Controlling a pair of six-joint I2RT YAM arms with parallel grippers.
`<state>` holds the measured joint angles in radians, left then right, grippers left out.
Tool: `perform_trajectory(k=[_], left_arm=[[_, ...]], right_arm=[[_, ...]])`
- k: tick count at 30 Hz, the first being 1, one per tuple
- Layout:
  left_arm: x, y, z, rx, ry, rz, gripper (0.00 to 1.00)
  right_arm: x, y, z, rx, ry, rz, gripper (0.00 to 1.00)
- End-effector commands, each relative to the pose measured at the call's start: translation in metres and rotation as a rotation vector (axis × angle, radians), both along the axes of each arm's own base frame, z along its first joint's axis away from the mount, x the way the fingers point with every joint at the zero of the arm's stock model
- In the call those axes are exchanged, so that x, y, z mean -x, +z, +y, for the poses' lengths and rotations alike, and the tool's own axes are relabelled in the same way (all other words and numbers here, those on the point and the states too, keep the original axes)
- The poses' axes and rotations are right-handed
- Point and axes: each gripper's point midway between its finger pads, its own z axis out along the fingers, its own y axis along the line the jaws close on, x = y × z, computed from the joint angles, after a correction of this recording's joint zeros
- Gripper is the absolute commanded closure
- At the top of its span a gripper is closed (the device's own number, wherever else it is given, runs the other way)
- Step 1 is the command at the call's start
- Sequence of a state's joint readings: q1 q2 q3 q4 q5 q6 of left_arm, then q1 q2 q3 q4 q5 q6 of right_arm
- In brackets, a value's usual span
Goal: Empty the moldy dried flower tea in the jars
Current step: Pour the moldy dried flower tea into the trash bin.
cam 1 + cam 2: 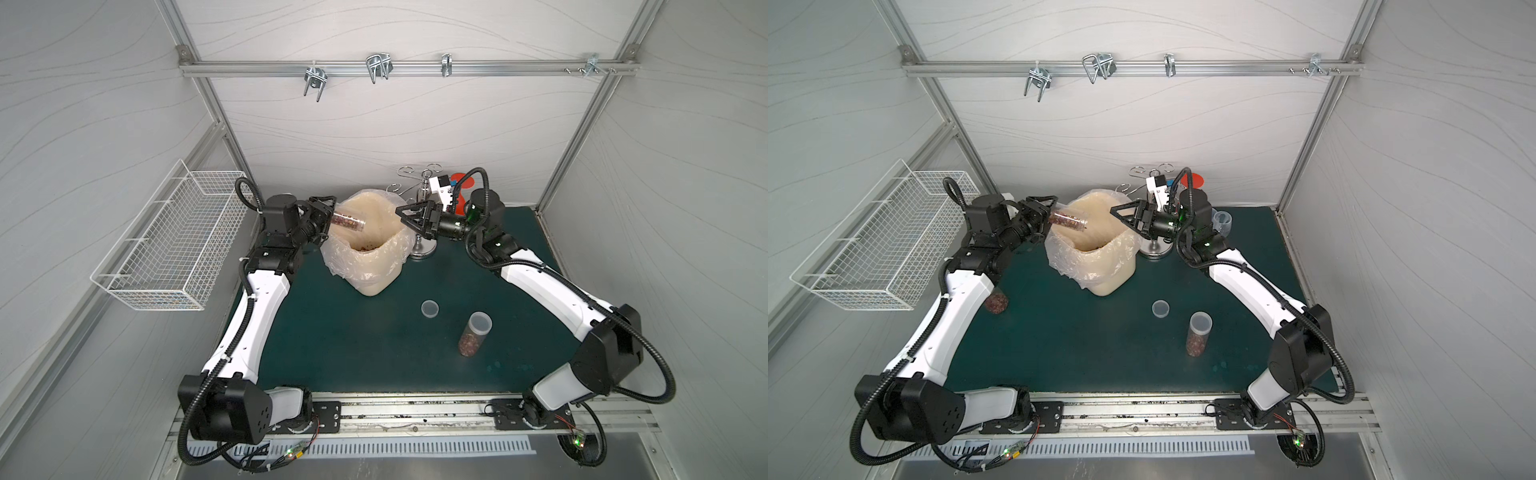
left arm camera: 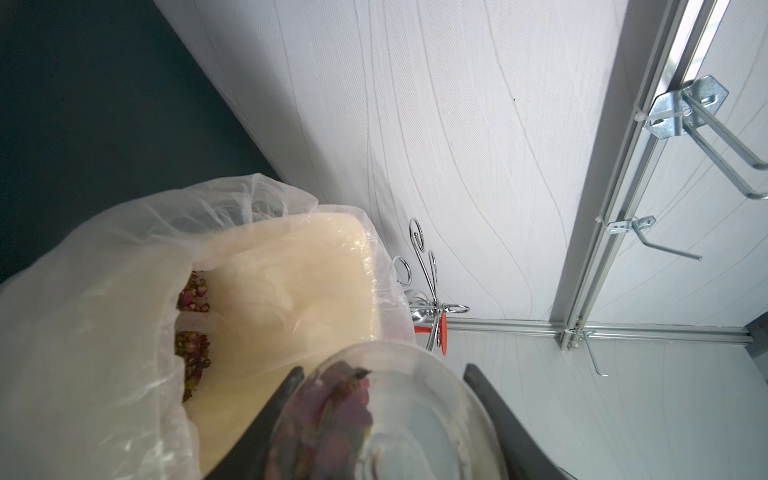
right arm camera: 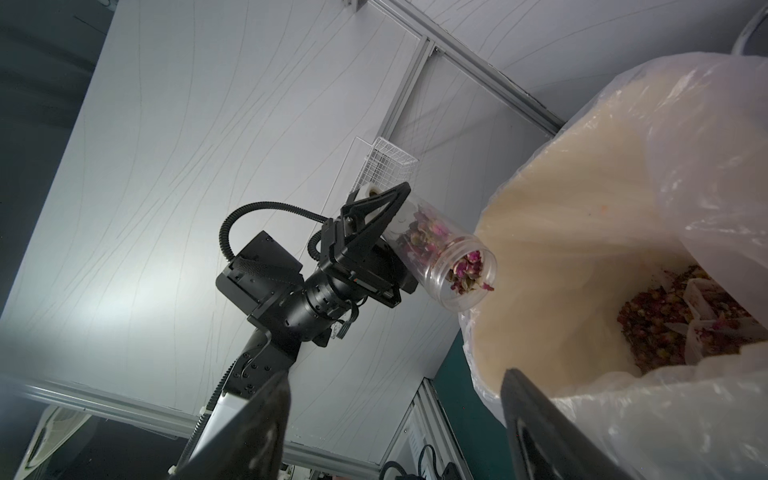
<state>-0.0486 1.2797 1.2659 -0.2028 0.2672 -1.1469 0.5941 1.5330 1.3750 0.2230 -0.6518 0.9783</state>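
My left gripper [image 1: 332,218] is shut on the base of a clear, lidless jar [image 1: 348,221], tilted with its mouth over the bag-lined beige bin [image 1: 374,282]. In the right wrist view, dried flower tea [image 3: 467,270] sits at the mouth of this jar [image 3: 453,266], and more tea [image 3: 665,324] lies in the bin. My right gripper [image 1: 409,224] hangs open and empty at the bin's right rim. A tall lidded jar [image 1: 473,334] with tea stands upright on the green mat. A loose lid [image 1: 429,309] lies nearby. Another jar [image 1: 996,302] of tea shows beside the left forearm.
A chrome stand [image 1: 424,245] rises just behind my right gripper, with a red object [image 1: 461,183] at the back wall. A clear, empty jar [image 1: 1223,220] sits by the right arm. A white wire basket [image 1: 174,241] hangs on the left wall.
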Motion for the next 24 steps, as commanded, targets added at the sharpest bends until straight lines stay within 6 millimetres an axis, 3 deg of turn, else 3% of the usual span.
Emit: perform_trajectory(k=[1, 11, 24], left_arm=[[0.002, 0.033, 0.011, -0.079, 0.036, -0.096, 0.93], [-0.005, 0.028, 0.016, -0.158, 0.046, -0.098, 0.95], [-0.01, 0.025, 0.014, -0.261, 0.026, -0.111, 0.99]], right_arm=[[0.009, -0.01, -0.012, 0.068, -0.007, -0.047, 0.15], [0.026, -0.026, -0.027, 0.155, -0.009, -0.09, 0.09], [0.044, -0.034, -0.045, 0.228, -0.017, -0.162, 0.01]])
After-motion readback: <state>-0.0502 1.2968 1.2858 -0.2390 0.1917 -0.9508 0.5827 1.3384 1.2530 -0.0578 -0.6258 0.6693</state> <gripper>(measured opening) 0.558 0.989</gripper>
